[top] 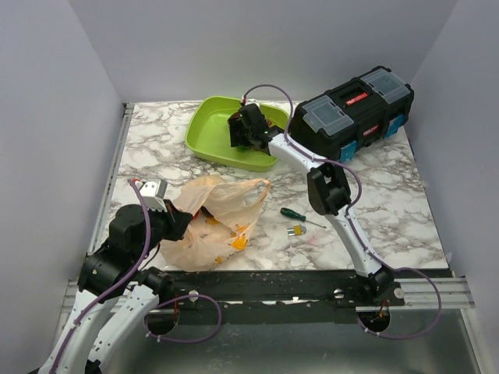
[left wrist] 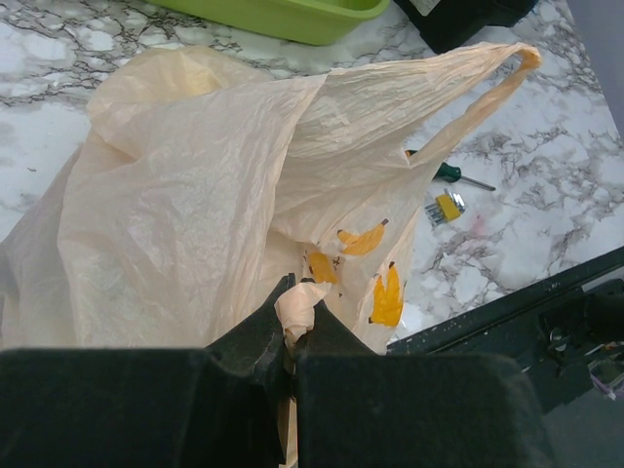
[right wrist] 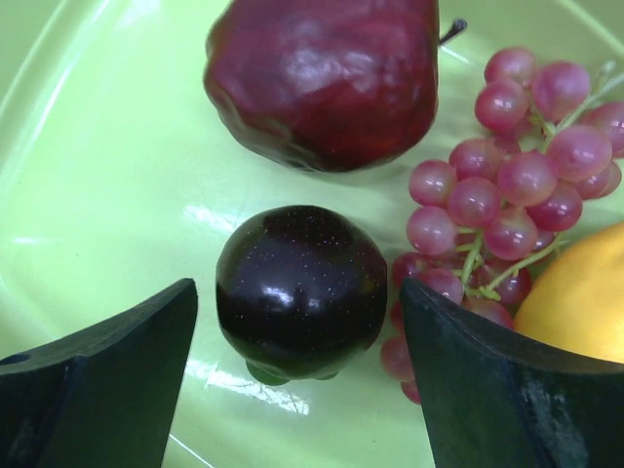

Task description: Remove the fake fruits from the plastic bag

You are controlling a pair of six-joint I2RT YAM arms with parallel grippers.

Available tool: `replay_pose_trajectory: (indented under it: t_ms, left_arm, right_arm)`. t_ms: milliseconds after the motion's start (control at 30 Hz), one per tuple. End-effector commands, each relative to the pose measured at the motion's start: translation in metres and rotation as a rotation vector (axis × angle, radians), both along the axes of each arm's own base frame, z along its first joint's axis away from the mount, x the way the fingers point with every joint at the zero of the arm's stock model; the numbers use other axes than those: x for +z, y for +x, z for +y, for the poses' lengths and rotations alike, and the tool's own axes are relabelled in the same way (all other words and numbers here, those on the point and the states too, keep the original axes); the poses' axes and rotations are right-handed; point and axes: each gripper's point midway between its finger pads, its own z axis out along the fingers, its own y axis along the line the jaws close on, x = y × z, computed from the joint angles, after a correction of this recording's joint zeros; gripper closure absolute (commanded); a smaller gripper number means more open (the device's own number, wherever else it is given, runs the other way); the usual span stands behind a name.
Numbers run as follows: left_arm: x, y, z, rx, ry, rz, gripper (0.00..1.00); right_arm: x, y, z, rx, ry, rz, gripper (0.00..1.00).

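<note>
On my feed the plastic bag [top: 214, 222] is a thin, crinkled, pale-orange sack with yellow banana prints, lying slumped on the near-left part of the marble table [top: 390, 202]. One loop handle points toward the right. My left gripper [left wrist: 292, 336] has its jaws pressed together on a bunched fold of the bag's film. I cannot tell from either view whether any fruit is inside it.

My right gripper [right wrist: 297, 290] hangs over the lime-green tray [top: 210, 128] with its jaws spread. A glossy dark purple plum [right wrist: 300, 291] sits between them, a gap showing on each side. A dark red apple [right wrist: 327, 78] lies beyond the plum, and a reddish grape bunch [right wrist: 507, 185] is just beside it. A yellow fruit [right wrist: 580, 297] touches the grapes (only its edge is in view).

The bag's near side lies close to the table's front rail. Bare marble separates bag and tray. A green-handled screwdriver [top: 300, 216] lies just right of the bag's handle. The black toolbox [top: 355, 109] stands near the tray's right end.
</note>
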Motion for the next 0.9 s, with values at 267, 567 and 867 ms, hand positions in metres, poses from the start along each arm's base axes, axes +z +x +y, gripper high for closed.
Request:
replay_pose_trajectory:
  t_ms: [267,567,867]
  left_arm:
    - [-0.001,0.003,-0.004,-0.017,0.000,-0.004,1.00]
    - [0.000,0.001,-0.007,-0.044,-0.005,-0.006,1.00]
    - [-0.006,-0.014,-0.040,-0.264,-0.022,0.050,1.00]
  right_arm:
    - [0.119,-0.018,-0.023,0.005,-0.013,-0.111,0.03]
    - [0.180,-0.076,-0.065,-0.004,0.032,-0.165,0.05]
    - [0.172,-0.172,-0.108,0.025,0.148,-0.104,0.06]
